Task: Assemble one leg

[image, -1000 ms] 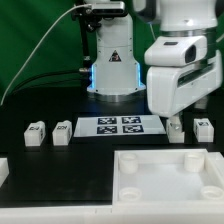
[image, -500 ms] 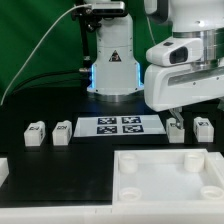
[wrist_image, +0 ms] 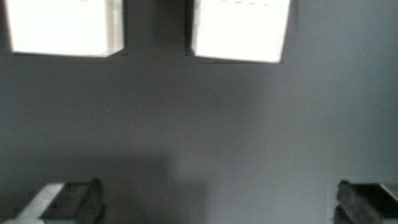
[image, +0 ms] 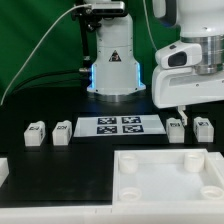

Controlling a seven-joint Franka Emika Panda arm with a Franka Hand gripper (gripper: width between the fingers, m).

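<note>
Four small white legs with black-and-white tags stand on the black table. Two are at the exterior view's left (image: 36, 133) (image: 62, 131) and two at its right (image: 177, 128) (image: 203, 127). My gripper (image: 188, 110) hangs just above and behind the right pair, touching neither. In the wrist view two white legs (wrist_image: 68, 27) (wrist_image: 242, 30) lie ahead of my gripper (wrist_image: 214, 205). Its dark fingers (wrist_image: 64, 200) stand far apart at the frame's corners with only bare table between them. The gripper is open and empty.
The large white tray-like part (image: 165, 175) with round corner holes lies at the front. The marker board (image: 121, 125) lies mid-table before the robot base (image: 113, 60). A small white part (image: 3, 170) shows at the left edge.
The arm has moved toward the exterior view's right; both right legs show below the gripper. No part has moved.
</note>
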